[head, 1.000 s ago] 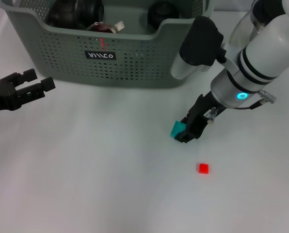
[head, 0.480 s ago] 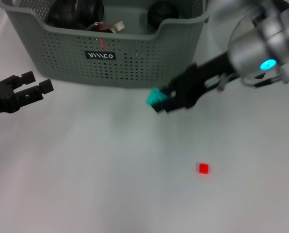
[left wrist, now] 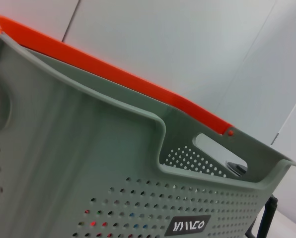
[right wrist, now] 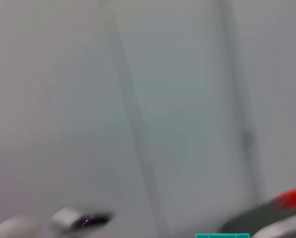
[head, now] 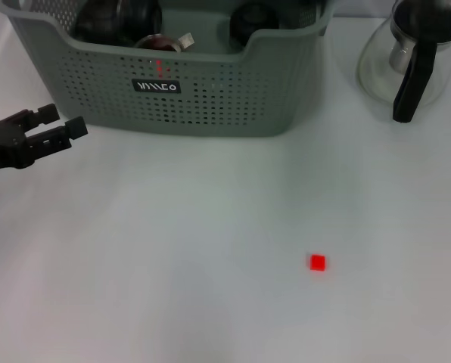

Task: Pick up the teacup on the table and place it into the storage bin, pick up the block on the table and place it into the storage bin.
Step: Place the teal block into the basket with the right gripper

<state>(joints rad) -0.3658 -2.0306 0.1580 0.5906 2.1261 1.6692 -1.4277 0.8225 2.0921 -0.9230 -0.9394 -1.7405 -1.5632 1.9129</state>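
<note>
The grey-green storage bin (head: 210, 91) stands at the back of the table and fills the left wrist view (left wrist: 113, 188). Dark round cups (head: 119, 15) lie inside it. A small red block (head: 317, 262) lies on the table in front, to the right. My left gripper (head: 63, 121) is open and empty, left of the bin. My right arm is out of the head view. Its wrist view is blurred, with a strip of the teal block (right wrist: 222, 235) at the picture's edge, held up in the air against a wall.
A glass teapot with a black handle (head: 411, 57) stands at the back right. An orange rim (left wrist: 113, 64) shows behind the bin's far wall. White table stretches in front of the bin.
My right arm lifted the teal block off the table, swung it up toward the bin and left the head view, uncovering the teapot. The left gripper stayed put.
</note>
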